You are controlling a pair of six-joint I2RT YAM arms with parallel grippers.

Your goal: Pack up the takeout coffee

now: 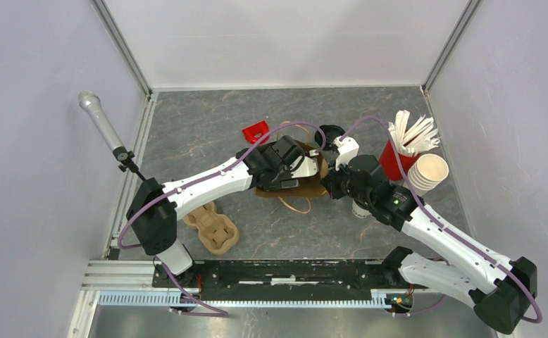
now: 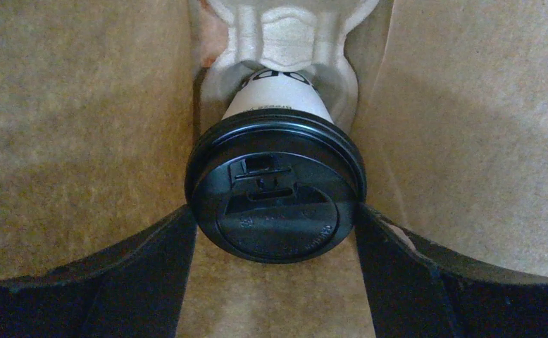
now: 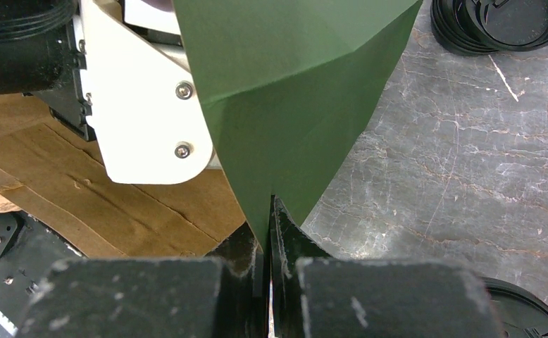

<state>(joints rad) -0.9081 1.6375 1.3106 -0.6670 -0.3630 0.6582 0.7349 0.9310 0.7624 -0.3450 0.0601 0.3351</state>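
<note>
Inside the brown paper bag (image 2: 81,105) at the grey table's (image 1: 208,127) middle, the left gripper (image 2: 275,211), fingers wide, is letting go of the black-lidded cream paper cup (image 2: 277,98) in its pale pulp tray (image 2: 285,28) (the right gripper (image 3: 270,211) pinches a green paper flap (image 3: 292,91), likely holding the mouth open).

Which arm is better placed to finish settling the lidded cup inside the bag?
Probably left: the left gripper is opening around the lidded cup inside the brown bag, while the right gripper is pinched shut on a green sheet.
</note>
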